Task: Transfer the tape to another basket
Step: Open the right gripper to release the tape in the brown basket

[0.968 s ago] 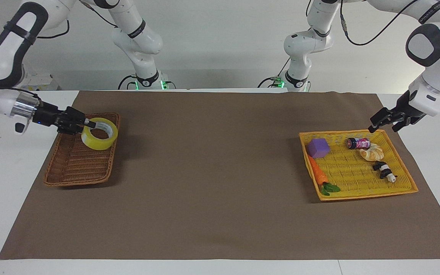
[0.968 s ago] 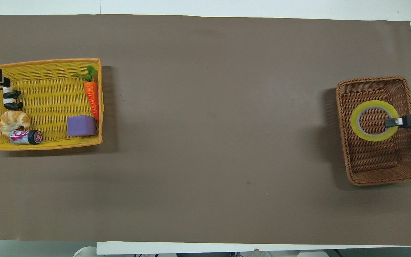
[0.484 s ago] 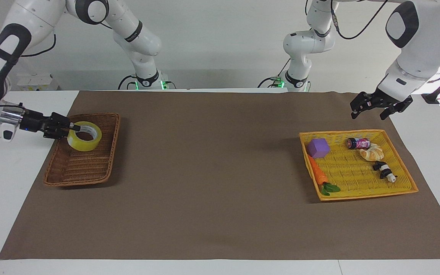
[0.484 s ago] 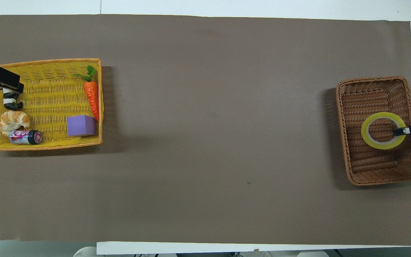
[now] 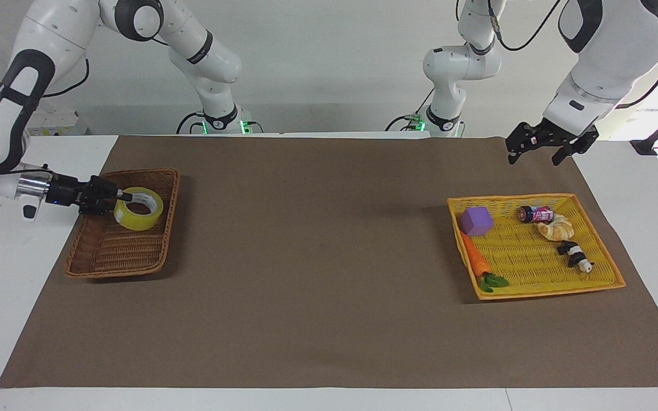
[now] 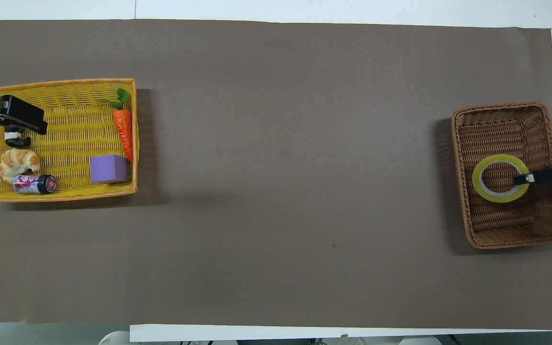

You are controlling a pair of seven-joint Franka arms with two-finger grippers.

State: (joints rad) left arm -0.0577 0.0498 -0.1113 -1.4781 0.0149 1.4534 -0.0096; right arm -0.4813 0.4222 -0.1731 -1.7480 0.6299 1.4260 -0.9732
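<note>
Right end effector (image 5: 119, 197), pinching tape (image 5: 139, 208), has lowered it into basket (image 5: 113, 251)

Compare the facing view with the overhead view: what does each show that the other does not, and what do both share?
Only the facing view shows most of both arms, their bases, and the left gripper raised, open, above the mat. Only the overhead view shows straight down through the tape to the weave of the basket. Both show the right gripper shut on the tape's wall, the tape low in the brown basket, and the yellow tray with its toys.
</note>
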